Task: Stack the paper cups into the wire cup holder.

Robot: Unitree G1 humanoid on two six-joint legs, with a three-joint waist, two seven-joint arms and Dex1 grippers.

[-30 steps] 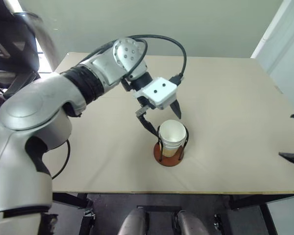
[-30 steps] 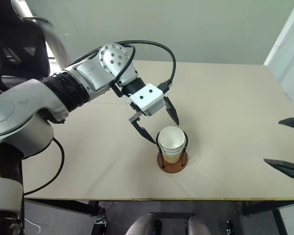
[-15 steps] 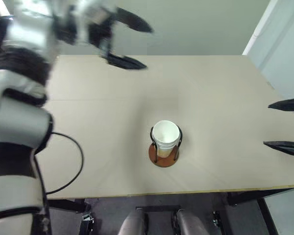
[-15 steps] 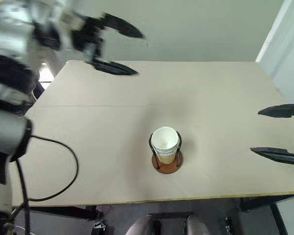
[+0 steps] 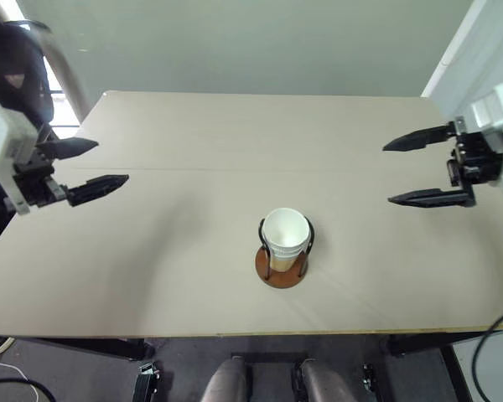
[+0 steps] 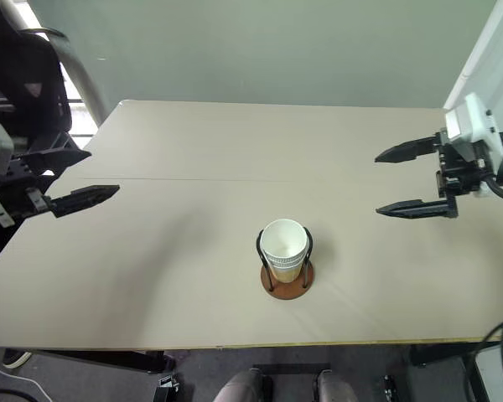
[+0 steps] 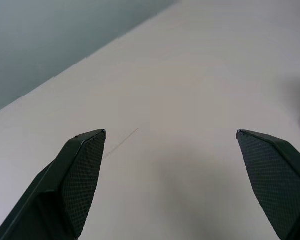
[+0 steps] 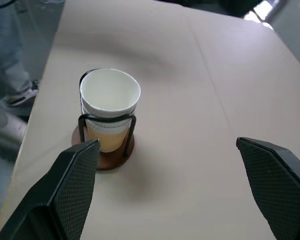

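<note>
The tan-walled, white-rimmed paper cups sit nested in the black wire cup holder with its reddish-brown disc base, mid beige worktop; left gripper and right gripper hover released, well apart from it

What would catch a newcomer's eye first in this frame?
The stack of paper cups nested in the wire cup holder, alone near the middle of the tan table. Then the two open grippers, apart from it: the left gripper over the table's left edge, the right gripper over its right side.
</note>
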